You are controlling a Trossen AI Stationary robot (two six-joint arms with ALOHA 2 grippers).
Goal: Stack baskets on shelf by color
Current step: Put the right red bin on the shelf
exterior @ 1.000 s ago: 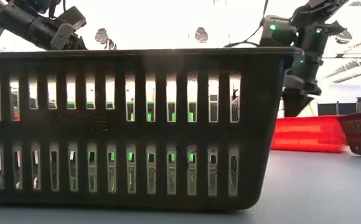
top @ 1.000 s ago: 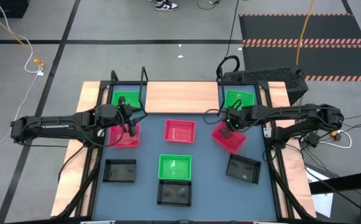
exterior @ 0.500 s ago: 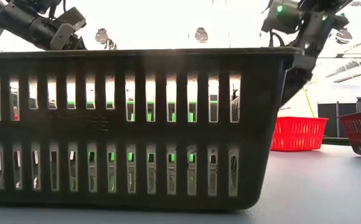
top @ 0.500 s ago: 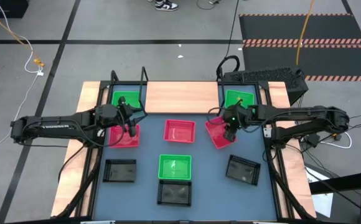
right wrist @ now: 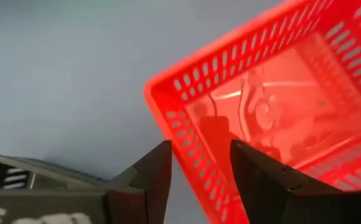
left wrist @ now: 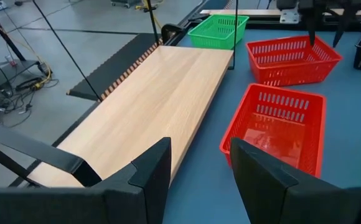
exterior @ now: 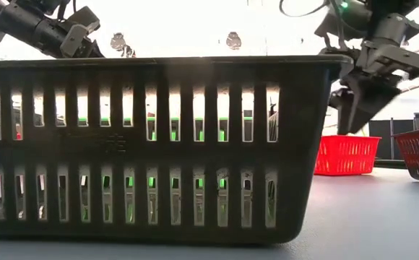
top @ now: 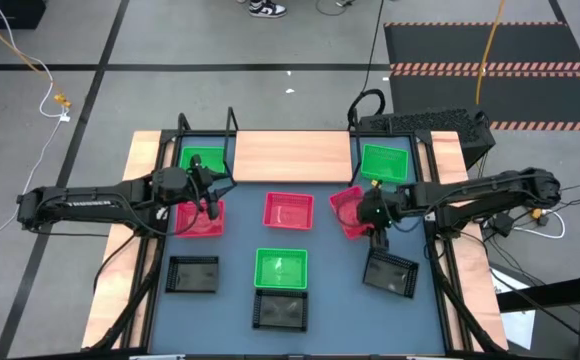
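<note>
The wooden shelf (top: 290, 155) lies along the table's far edge. A green basket (top: 202, 160) sits at its left end and another green basket (top: 384, 162) at its right end. On the table rest three pink-red baskets: left (top: 198, 218), middle (top: 289, 210) and right (top: 346, 212). Nearer are a green basket (top: 281, 268) and three black baskets (top: 192, 273), (top: 281, 310), (top: 390, 270). My left gripper (top: 210, 205) hangs open over the left pink-red basket. My right gripper (right wrist: 199, 168) stands open just above the right pink-red basket's corner (right wrist: 168, 106).
Black wire uprights (top: 232, 125) rise at the shelf's ends. The shelf's middle (left wrist: 162, 99) is bare wood. A black basket (exterior: 152, 144) stands right in front of the low camera and hides most of the table behind it. Wooden side strips (top: 140, 190) flank the blue-grey tabletop.
My right gripper has carried the right pink-red basket a little toward the table's left and far edge, set it flat on the table by the shelf, opened and let go. It has then drawn back toward the near edge. The basket has turned slightly.
</note>
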